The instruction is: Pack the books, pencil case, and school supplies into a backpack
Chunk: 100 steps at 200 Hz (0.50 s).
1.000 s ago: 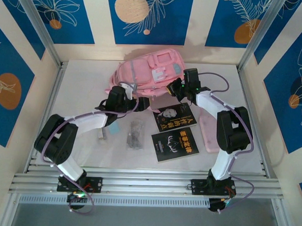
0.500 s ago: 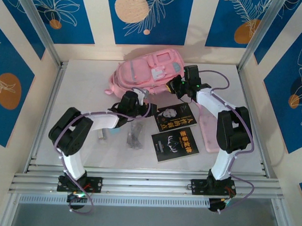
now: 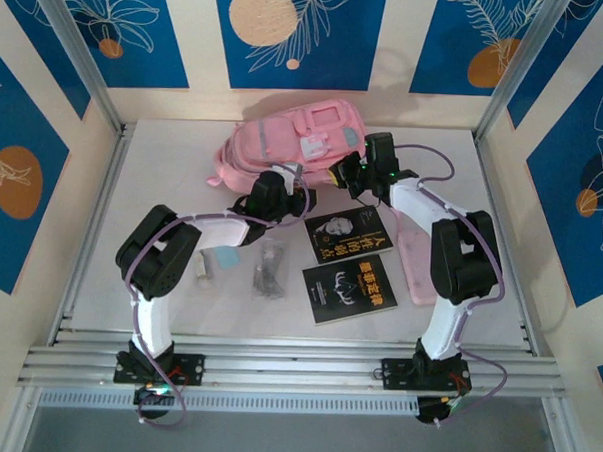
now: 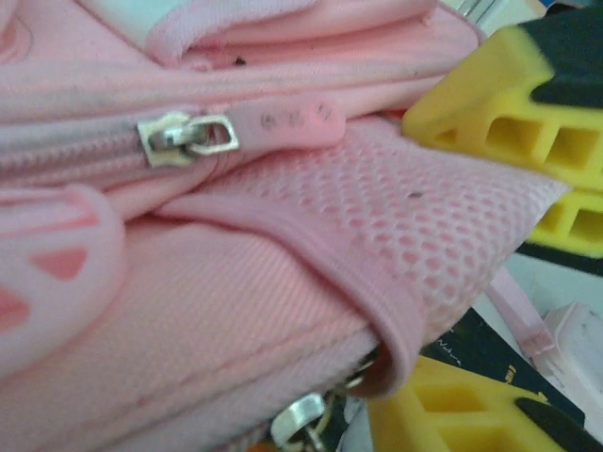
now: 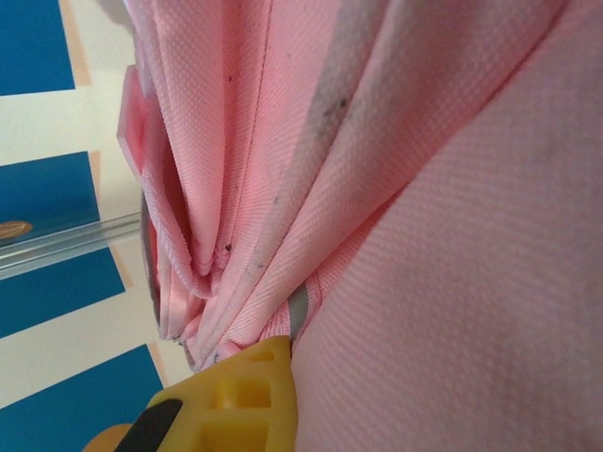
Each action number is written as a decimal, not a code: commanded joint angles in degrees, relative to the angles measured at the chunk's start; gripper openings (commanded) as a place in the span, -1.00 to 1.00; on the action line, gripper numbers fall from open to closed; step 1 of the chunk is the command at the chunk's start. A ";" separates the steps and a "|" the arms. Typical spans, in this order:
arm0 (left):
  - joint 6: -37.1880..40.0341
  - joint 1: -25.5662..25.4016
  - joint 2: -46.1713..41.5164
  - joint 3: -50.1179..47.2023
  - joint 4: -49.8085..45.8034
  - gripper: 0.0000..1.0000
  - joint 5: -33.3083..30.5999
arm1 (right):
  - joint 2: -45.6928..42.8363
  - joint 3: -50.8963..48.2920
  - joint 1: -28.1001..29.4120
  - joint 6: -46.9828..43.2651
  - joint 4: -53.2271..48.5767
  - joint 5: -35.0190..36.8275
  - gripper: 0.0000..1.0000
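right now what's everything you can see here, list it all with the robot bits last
backpack: one, pink with grey-blue trim, far middle of the table
books: two, black with gold lettering, in front of the backpack, centre-right
pencil case: one, pale pink, right of the books, partly under the right arm
clear packet: one, clear with dark contents, left of the books
small square: one, light blue, by the left forearm
white piece: one, white, left of the square
table: one, white
wall panels: several, blue and cream, around the table
left hand: one, yellow fingers either side of the backpack's mesh pocket
right hand: one, shut on the backpack's right side
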 commanded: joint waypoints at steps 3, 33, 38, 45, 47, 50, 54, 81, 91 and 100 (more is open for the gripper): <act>0.29 -0.14 0.34 3.06 -0.85 -0.55 -2.22 | 1.05 -0.34 0.56 -0.12 4.75 -5.18 -1.00; 2.73 0.56 0.40 4.81 -7.21 -1.00 -2.82 | 0.84 -0.77 -0.82 -2.38 3.86 -5.34 -1.00; 3.59 0.75 0.14 4.74 -8.86 -1.00 -2.83 | 0.73 -0.67 -1.28 -3.14 3.54 -5.25 -1.00; 4.93 1.08 -0.34 4.23 -11.03 -1.00 -2.75 | 0.54 -0.59 -1.88 -4.38 2.98 -5.16 -1.00; 5.37 1.24 -0.51 3.96 -11.51 -1.00 -2.61 | 0.46 -0.61 -2.07 -4.75 2.81 -5.13 -1.00; 6.00 1.45 -0.75 3.71 -12.63 -1.00 -2.38 | 0.40 -0.59 -2.26 -5.32 2.62 -5.16 -1.00; 7.16 1.83 -1.06 3.32 -13.97 -1.00 -1.97 | 0.35 -0.45 -2.64 -6.07 2.38 -5.31 -1.00; 12.75 5.88 -2.56 1.63 -25.19 -1.00 2.29 | 0.43 0.54 -4.70 -10.87 1.10 -7.16 -1.00; 13.59 7.86 -2.87 1.29 -28.26 -1.00 3.30 | 0.73 1.40 -5.22 -12.51 -0.07 -7.84 -1.00; 14.02 9.58 -3.17 1.12 -30.49 -1.00 3.64 | 1.11 2.18 -5.82 -13.90 -1.03 -8.52 -1.00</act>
